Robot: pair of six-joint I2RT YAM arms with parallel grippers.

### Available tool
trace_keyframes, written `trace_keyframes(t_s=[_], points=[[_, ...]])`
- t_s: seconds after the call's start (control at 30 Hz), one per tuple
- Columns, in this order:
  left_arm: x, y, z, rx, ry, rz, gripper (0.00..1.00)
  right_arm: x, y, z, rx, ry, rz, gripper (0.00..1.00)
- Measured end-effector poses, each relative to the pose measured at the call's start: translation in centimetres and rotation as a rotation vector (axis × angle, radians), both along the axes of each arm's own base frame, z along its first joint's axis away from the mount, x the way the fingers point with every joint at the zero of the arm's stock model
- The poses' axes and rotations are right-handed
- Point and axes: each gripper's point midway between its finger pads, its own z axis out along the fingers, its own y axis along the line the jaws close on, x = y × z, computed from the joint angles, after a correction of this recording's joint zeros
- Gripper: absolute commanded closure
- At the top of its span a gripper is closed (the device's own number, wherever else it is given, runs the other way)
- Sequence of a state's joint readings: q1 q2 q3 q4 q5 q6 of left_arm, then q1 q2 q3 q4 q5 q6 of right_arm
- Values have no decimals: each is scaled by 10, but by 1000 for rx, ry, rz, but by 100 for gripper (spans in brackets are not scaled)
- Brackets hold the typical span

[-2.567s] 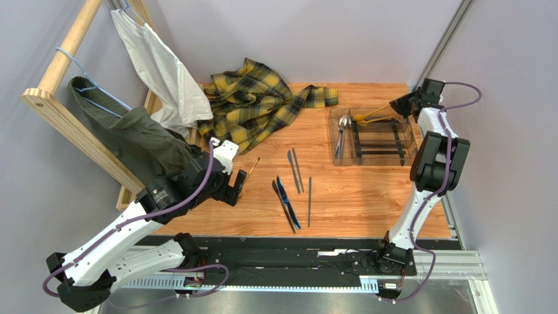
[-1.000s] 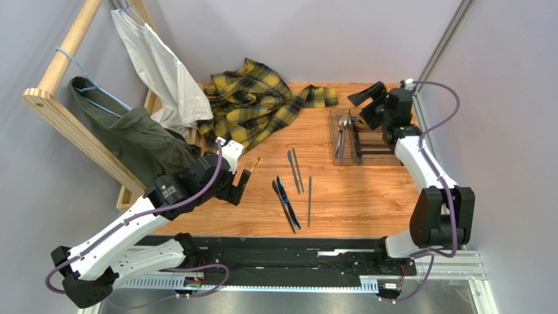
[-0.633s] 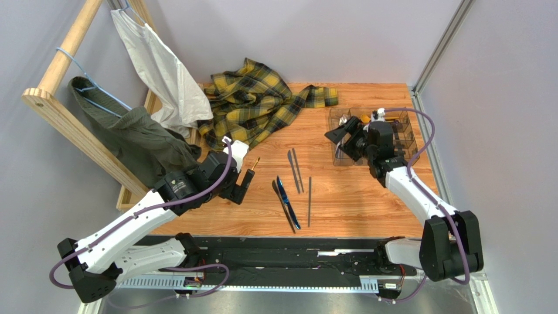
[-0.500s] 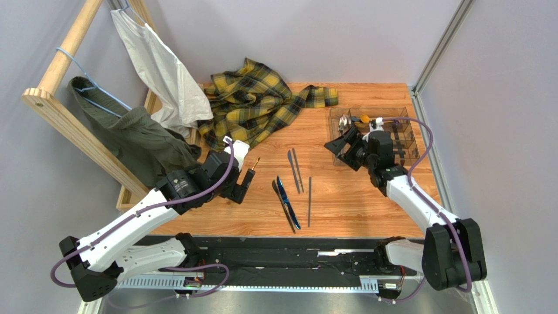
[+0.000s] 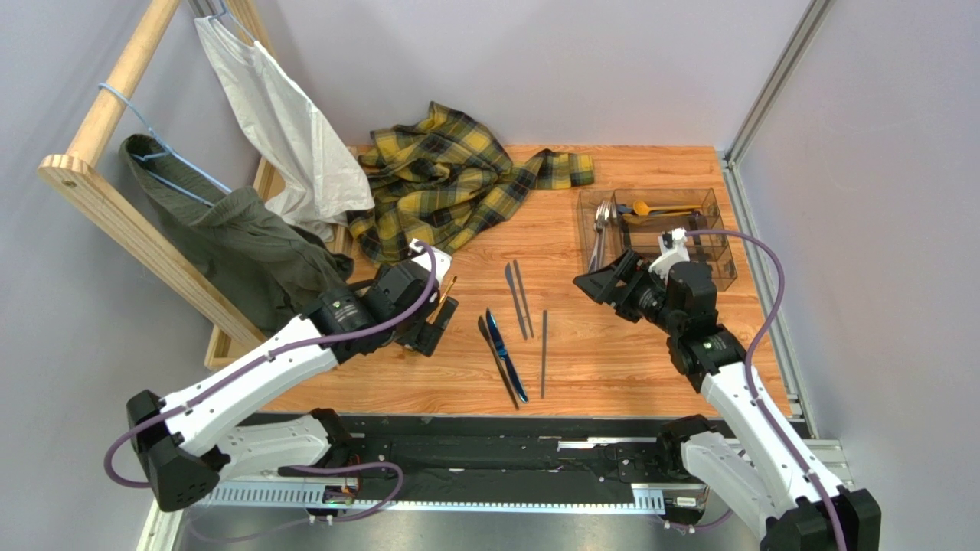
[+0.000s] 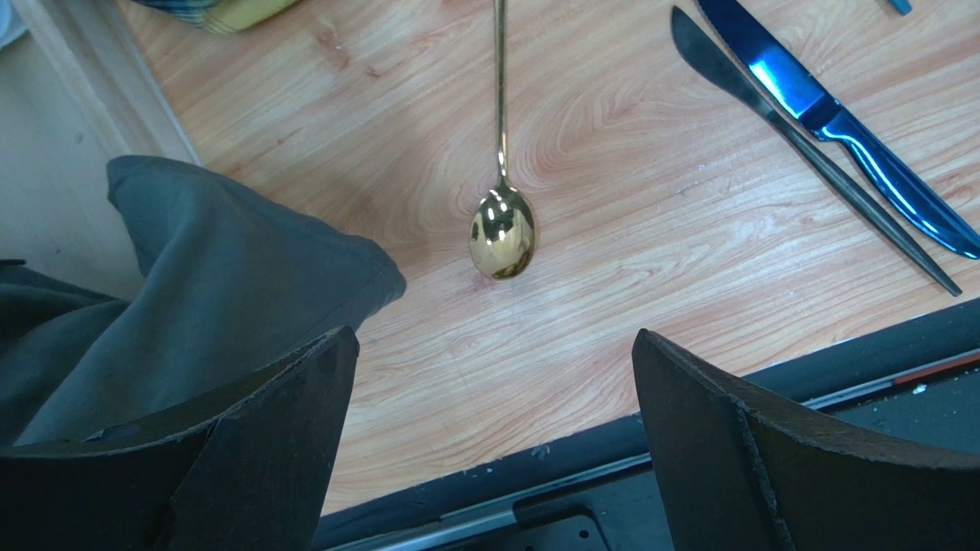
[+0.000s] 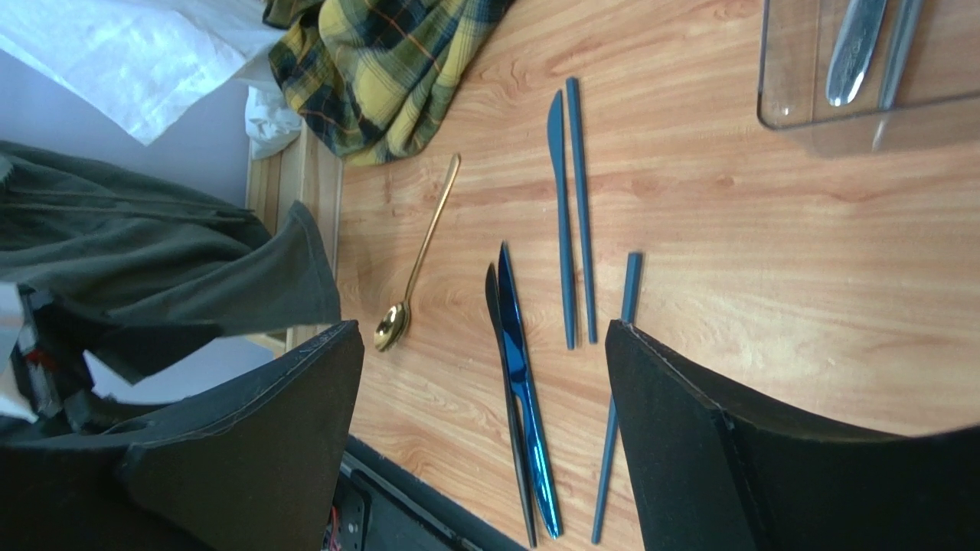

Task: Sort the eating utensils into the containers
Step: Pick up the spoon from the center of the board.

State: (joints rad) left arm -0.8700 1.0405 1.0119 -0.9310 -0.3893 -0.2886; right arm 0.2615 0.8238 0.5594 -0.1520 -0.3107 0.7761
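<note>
top view: the left gripper (image 5: 431,325) hovers open and empty over the gold spoon (image 5: 449,287), which lies on the table (image 5: 644,367) left of the knives (image 5: 503,350). the tray (image 5: 722,235) sits at the far right. the right gripper (image 5: 606,284) is open too, holding nothing.

left wrist view: the spoon's long axis runs straight away, bowl nearest, centred between the jaws. i judge this the reach for the spoon; next comes a drop and a pinch across the thin handle.

right wrist view: the knives lie roughly parallel.

plain pale grey walls (image 5: 518,57) enclose an orange-brown wood-grain tabletop (image 5: 610,358); a light wooden clothes rack (image 5: 109,109) stands at its left, a silver metal rail (image 5: 781,69) at right.
</note>
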Motion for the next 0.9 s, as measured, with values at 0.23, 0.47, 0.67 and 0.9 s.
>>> trace_keyframes(t_s=[0.23,0.47,0.67,0.9], points=[[12,-26,-30,31,84,-4,4,-29,-3,-24,-6,55,23,20],[42,-46,-51,-47,96,29,8,-45,-6,-38,-32,108,41,20],[76,-33,-77,-95,153,130,18,-53,-4,-39,-27,120,66,20],[89,-25,-120,-88,265,173,41,-58,-3,-48,-26,146,78,20]])
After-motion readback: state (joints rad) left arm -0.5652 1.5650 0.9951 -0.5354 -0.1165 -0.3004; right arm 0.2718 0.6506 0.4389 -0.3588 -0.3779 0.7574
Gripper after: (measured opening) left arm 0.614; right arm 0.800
